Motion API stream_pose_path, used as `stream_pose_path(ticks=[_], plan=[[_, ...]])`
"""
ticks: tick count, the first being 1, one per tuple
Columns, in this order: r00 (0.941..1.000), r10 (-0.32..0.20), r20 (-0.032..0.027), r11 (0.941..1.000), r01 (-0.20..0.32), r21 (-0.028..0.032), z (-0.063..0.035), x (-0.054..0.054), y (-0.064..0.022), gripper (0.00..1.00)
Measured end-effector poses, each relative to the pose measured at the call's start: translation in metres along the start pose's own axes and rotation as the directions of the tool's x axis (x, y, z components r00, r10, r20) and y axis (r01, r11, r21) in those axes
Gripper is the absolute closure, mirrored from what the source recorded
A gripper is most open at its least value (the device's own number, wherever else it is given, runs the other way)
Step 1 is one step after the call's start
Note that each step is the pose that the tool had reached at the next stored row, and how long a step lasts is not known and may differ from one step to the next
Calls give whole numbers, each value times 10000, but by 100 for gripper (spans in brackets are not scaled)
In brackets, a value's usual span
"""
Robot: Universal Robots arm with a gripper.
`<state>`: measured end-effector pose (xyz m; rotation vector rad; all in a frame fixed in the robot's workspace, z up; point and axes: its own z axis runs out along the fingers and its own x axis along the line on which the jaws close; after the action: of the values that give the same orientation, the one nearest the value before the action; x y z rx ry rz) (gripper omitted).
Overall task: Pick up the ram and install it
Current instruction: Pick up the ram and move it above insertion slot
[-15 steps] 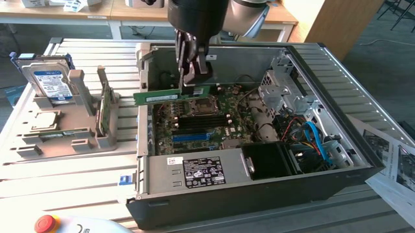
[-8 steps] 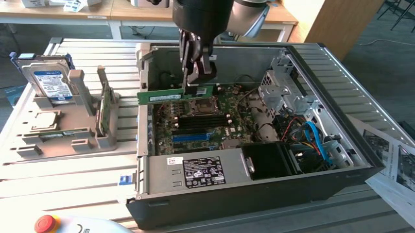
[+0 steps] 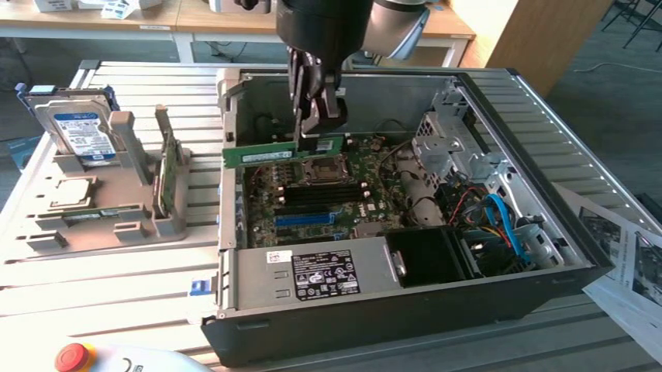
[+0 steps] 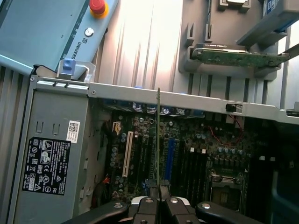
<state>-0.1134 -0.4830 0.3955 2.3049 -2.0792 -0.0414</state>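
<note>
The ram (image 3: 279, 154), a narrow green stick with a small white label, hangs level above the motherboard (image 3: 357, 174) inside the open computer case (image 3: 414, 310). My gripper (image 3: 319, 133) comes down from above and is shut on the end of the ram toward the exterior view's right. In the wrist view the ram (image 4: 159, 140) runs edge-on as a thin line out from between my fingertips (image 4: 159, 198), over the board's slots. The black memory slots (image 3: 321, 198) lie just below and in front of the held stick.
A grey holder tray (image 3: 104, 225) at the exterior view's left carries a hard drive (image 3: 77, 128) and a wider green card (image 3: 169, 174). The power supply (image 3: 310, 275), a blue slot (image 3: 310, 219), cables (image 3: 501, 221) and the case walls surround the board. A red stop button (image 3: 74, 356) sits near the front.
</note>
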Motion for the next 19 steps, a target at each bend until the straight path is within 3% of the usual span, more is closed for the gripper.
stream_pose_path(ticks=[8, 19], plan=[[10000, 1, -17, 9999, 0, 172, 1, 0, -1, 88], [10000, 2, -17, 9998, -2, 174, 1, -1, -2, 88]])
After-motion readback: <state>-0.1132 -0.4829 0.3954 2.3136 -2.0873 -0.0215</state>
